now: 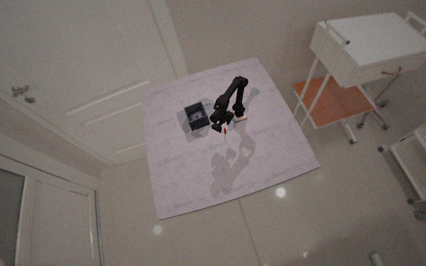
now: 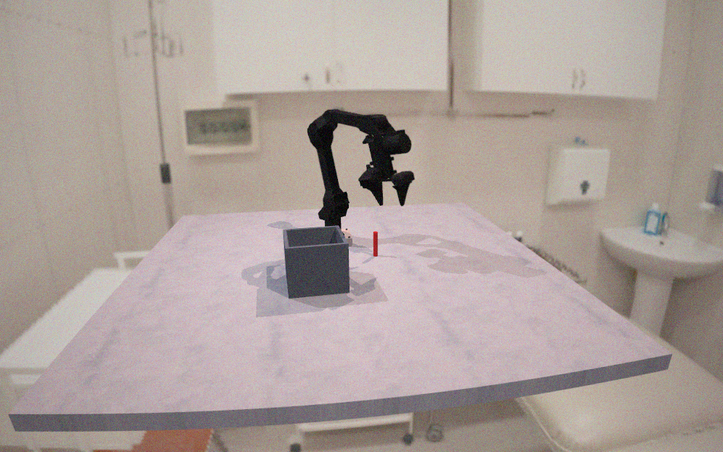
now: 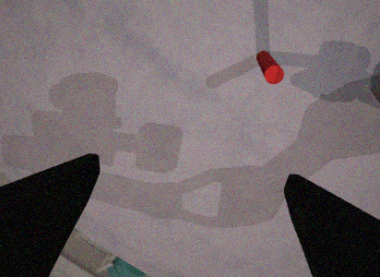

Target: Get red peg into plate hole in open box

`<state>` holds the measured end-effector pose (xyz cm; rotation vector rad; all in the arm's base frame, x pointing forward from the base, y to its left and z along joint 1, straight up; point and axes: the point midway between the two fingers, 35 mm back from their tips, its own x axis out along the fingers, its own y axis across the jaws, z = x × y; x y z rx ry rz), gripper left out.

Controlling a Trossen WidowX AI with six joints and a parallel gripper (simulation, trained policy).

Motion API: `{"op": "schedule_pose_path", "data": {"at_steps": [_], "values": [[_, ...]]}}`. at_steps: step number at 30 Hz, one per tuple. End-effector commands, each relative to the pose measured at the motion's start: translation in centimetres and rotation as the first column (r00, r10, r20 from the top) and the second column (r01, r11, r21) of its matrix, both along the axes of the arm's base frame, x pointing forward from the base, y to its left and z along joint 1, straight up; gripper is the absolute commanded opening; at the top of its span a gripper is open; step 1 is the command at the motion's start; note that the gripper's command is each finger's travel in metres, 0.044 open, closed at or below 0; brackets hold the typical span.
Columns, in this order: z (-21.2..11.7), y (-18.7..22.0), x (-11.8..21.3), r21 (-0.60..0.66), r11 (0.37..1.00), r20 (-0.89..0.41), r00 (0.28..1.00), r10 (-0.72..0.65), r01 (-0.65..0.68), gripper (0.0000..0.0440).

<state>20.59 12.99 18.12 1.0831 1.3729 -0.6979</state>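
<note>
The red peg [image 1: 224, 130] [image 2: 375, 244] [image 3: 269, 67] stands upright on the marbled tabletop [image 1: 181, 184] [image 2: 319, 359] [image 3: 221, 32], outside the box and apart from it. In the exterior view it is to the right of the open-topped dark grey box [image 1: 198, 118] [image 2: 317, 269] and farther back. The claw [image 1: 223, 127] [image 2: 392, 204] [image 3: 195, 174] is wide open with nothing between its fingers; it hangs above the tabletop, fingertips pointing down and higher than the peg's top. In the wrist view the peg lies beyond the gap between the two black fingers, toward the upper right, touching neither.

From above, the plate [image 1: 194, 118] at the bottom of the box shows a dark hole near its middle. The black arm [image 1: 230, 90] [image 2: 328, 160] rises from a pale base plate [image 1: 245, 117] [image 2: 347, 240] at the far side of the peg in the exterior view, bends at a high elbow and reaches right.
</note>
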Motion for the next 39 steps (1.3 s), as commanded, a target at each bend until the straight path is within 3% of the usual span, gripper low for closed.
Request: {"op": "schedule_pose_path", "data": {"at_steps": [1, 14, 31, 35, 39], "values": [[-1.7, -0.8, -0.8, -0.024, 1.000, -0.084, 0.996, -0.014, 0.012, 0.0438], [-5.8, -2.5, -3.2, -0.088, 0.996, -0.250, 0.967, -0.053, 0.032, 0.0440], [-12.0, -4.2, -3.4, -0.126, 0.984, -0.272, 0.950, -0.154, 0.123, 0.0436], [-13.0, -4.3, -3.1, -0.128, 0.982, -0.261, 0.951, -0.166, 0.136, 0.0392], [-13.6, -4.2, -2.8, -0.124, 0.983, -0.256, 0.952, -0.165, 0.137, 0.0292]]}}
